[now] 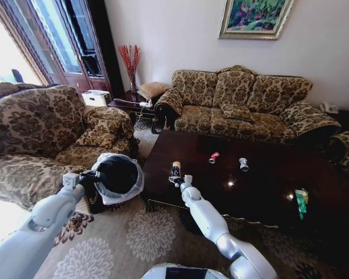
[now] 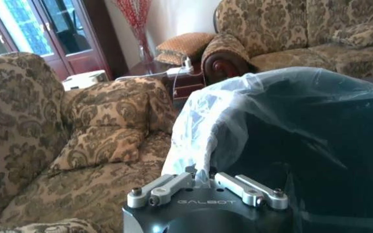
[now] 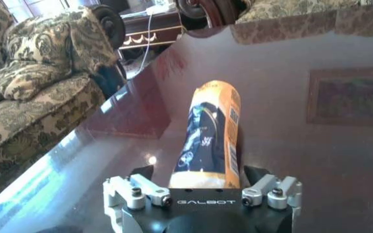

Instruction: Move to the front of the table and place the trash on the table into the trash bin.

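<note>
The dark glossy table (image 1: 262,186) carries the trash: a yellow-and-dark tube (image 1: 175,169) near its front left edge, a small red piece (image 1: 213,157), a silvery can (image 1: 243,164) and a green-yellow wrapper (image 1: 301,202). My right gripper (image 1: 179,179) sits at the tube's near end. In the right wrist view the tube (image 3: 211,131) lies between the fingers (image 3: 149,193), not yet gripped by my right gripper (image 3: 206,174). My left gripper (image 1: 91,178) holds the black trash bin (image 1: 118,176) up beside the table. Seen from the left wrist, my left gripper (image 2: 203,178) is pinched on the white bag liner (image 2: 206,121).
A patterned armchair (image 1: 41,133) stands close behind the bin on the left. A long sofa (image 1: 244,104) runs along the far side of the table. A small side table (image 1: 128,104) with a vase sits in the corner. Patterned carpet (image 1: 134,238) lies below.
</note>
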Controlling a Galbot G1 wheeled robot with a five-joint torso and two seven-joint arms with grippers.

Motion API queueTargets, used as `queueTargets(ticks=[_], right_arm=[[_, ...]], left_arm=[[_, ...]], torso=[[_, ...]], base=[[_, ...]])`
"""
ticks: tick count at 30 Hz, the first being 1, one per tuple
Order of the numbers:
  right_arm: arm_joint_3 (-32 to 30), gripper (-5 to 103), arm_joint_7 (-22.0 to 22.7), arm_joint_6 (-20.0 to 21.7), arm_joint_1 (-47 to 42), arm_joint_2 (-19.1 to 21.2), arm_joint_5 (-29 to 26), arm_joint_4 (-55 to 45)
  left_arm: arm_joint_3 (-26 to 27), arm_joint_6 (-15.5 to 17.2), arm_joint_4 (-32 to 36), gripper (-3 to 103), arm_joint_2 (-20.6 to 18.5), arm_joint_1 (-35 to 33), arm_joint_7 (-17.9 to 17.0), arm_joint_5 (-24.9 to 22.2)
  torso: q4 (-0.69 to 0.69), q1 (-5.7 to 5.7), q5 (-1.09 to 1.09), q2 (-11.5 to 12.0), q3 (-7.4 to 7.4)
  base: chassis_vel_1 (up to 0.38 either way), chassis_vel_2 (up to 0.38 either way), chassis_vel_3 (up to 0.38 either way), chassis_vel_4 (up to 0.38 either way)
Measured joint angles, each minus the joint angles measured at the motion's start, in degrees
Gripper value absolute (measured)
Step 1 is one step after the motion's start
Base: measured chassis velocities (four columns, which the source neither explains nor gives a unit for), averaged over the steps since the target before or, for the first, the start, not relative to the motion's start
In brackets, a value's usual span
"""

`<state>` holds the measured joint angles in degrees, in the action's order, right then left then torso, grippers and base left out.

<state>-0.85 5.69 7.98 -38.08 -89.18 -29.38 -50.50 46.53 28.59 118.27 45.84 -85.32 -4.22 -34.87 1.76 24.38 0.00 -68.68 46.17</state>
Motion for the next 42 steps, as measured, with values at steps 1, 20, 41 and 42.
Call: queueTargets(ticks=[1,20,41,42], right_arm=[[-0.17,91,-0.21,-0.09,0.07,-0.09,0.19,0.40],[-1.52,41,-2.98,-6.37,-0.53,0.41,9.73,0.13],[1.14,41,-16.41,-19.13,3.14,29.66,7.90,-41.20],[1.70,41,-16.47,-19.87,3.92,29.59,8.02,-40.78]], left_arm=[[-0.05,0.05,0.18,1,0.03,0.05,0.02,0.00],[-1.18,1.45,1.64,1,-0.02,0.37,1.89,-0.67],[-41.88,6.70,-25.41,0,-3.63,49.42,6.16,-5.42],[-43.82,6.88,-26.32,0,-3.03,51.23,6.20,-5.55]], torso=[[0.00,0.00,0.00,0.00,0.00],[0.01,-0.01,0.01,0.04,-0.02],[-0.04,-0.01,0.01,0.05,-0.02],[-0.03,0.00,0.01,0.06,-0.01]], base=[[0.000,0.000,0.000,0.000],[0.000,0.000,0.000,0.000],[0.000,0.000,0.000,0.000],[0.000,0.000,0.000,0.000]])
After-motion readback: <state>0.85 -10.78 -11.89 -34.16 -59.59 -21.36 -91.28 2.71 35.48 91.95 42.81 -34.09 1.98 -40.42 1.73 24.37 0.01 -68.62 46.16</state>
